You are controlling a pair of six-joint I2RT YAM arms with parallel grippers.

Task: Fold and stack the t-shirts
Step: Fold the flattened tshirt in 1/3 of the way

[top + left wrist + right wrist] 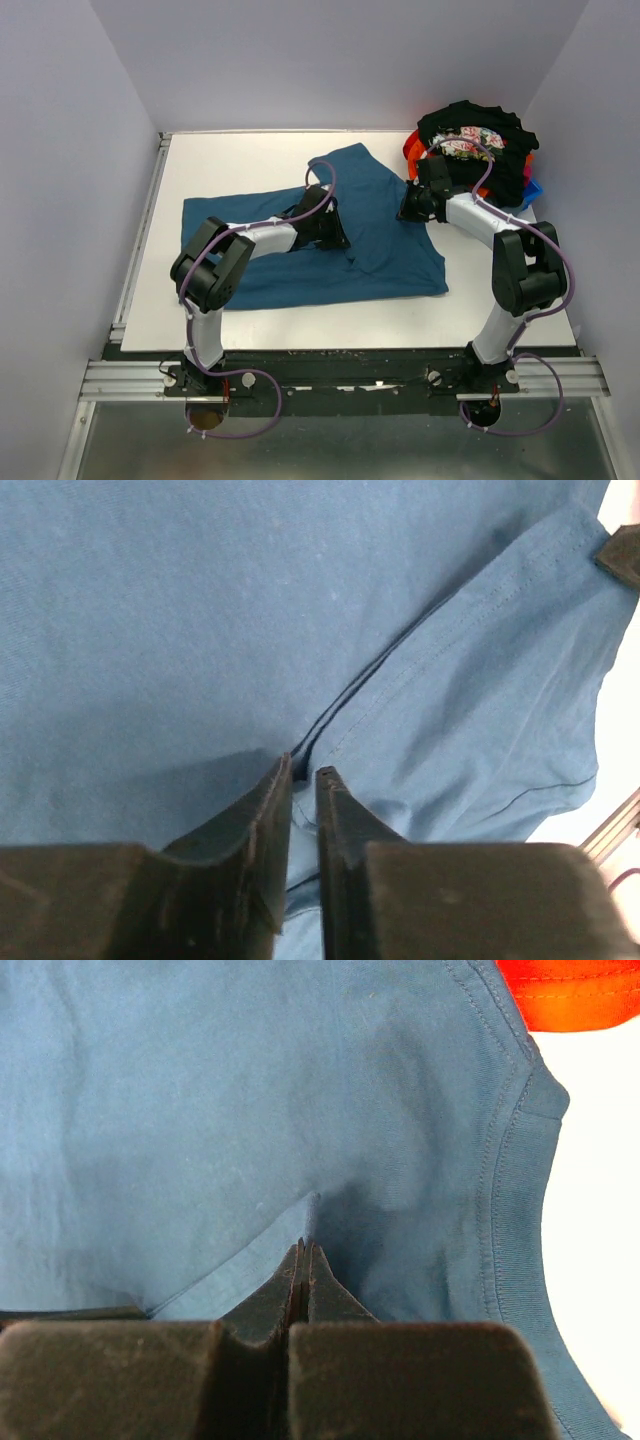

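The teal-blue t-shirt [300, 250] lies spread on the white table [240, 160], partly folded, with one flap turned up toward the back. My left gripper [325, 228] rests on its middle. In the left wrist view the jaws [303, 770] stand almost closed, pinching a fold of the shirt [200, 610] where hem lines meet. My right gripper [412, 208] is at the shirt's right edge near the collar. In the right wrist view it [305, 1247] is shut on a raised peak of the cloth [180, 1090].
At the back right corner is a pile: the black floral t-shirt [470, 138] on top, the orange-red one [412, 150] and the bright blue one [534, 190] sticking out beneath. The orange-red cloth [580, 995] lies just beyond the collar. Walls enclose the table on three sides.
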